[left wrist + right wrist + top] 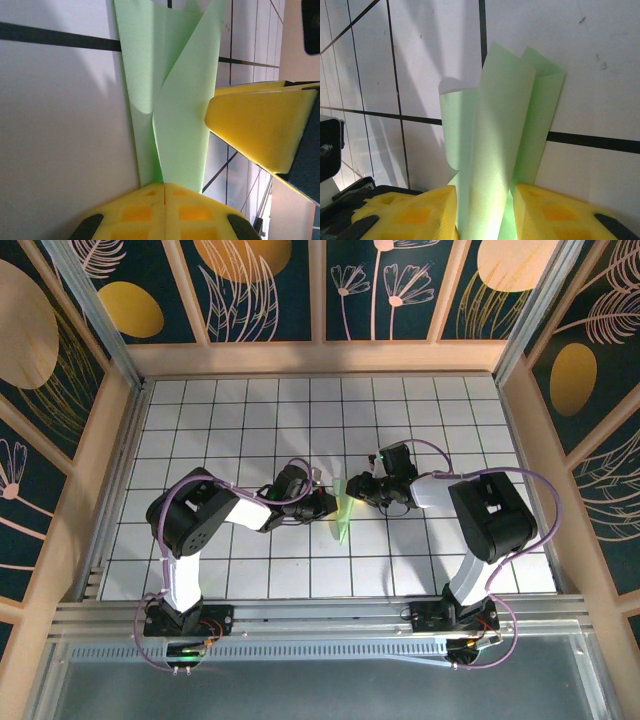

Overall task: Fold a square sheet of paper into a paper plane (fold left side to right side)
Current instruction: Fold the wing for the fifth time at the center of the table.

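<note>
The sheet of paper (343, 515) is already creased into a narrow wedge of several layers. It sits near the middle of the table (230, 420), directly between the 2 arms. From above, its long axis runs roughly from the near side of the table toward the far side, and it looks slim, as if partly raised on edge rather than lying flat.

The left gripper (165, 187) reaches it from the left. Its jaws are clenched tight on the paper's edge, with the 2 yellow fingers (135, 212) meeting and no gap between them. 2 green flaps fan out beyond them in a V.

The right gripper (485, 192) comes in from the right and faces the left one across the paper. Its fingers (410, 212) stand part way apart, 1 on each side of the bulging layers, which fill the gap. Whether they are truly pinching or only bracketing the paper, I cannot tell.

Both grippers are at the paper, so neither arm is clearly nearer. Any fold from left to right would probably depend on the left gripper's firm hold carrying its flap across the crease toward the right one.

From above, the grippers flank the paper's middle. How many layers there are, and whether its lower edge touches the table, is hard to make out.
</note>
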{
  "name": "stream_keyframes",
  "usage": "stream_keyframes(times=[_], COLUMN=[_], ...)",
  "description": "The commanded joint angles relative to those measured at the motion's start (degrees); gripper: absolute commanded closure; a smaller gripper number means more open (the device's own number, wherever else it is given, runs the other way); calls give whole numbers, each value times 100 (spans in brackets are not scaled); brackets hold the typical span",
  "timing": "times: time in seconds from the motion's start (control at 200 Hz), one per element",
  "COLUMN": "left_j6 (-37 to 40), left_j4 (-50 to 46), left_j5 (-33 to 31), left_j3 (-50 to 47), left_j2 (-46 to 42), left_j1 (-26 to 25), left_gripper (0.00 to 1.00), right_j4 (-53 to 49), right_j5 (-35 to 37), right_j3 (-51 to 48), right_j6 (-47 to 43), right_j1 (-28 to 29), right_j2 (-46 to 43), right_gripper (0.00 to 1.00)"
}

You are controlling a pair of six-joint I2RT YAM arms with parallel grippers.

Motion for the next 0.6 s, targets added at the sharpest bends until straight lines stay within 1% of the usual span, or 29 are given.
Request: stream_keyframes(times=[0.0,0.15,0.285,0.435,0.525,0.591], left_j6=[234,243,235,235,244,253], left_j4=[-832,-856,-871,-870,-873,-885], left_j5=[-593,-615,-618,-618,-626,-635], left_j3=[-58,-46,-31,-42,-33,-33], left_j2=[306,330,357,345,335,333], left_j1=[41,44,41,41,41,42], left_gripper=[100,100,100,100,100,100], right_j4=[38,27,-73,-270,-317,-272], right_j5=[127,214,301,573,561,374], right_j3=[35,-33,-45,-54,-6,56], right_j6=[-14,-25,-48,-107,-169,-246], right_j1=[91,84,62,34,39,83], right_j2=[-168,-317,-469,-722,-808,-768], right_gripper=[64,60,59,60,68,80])
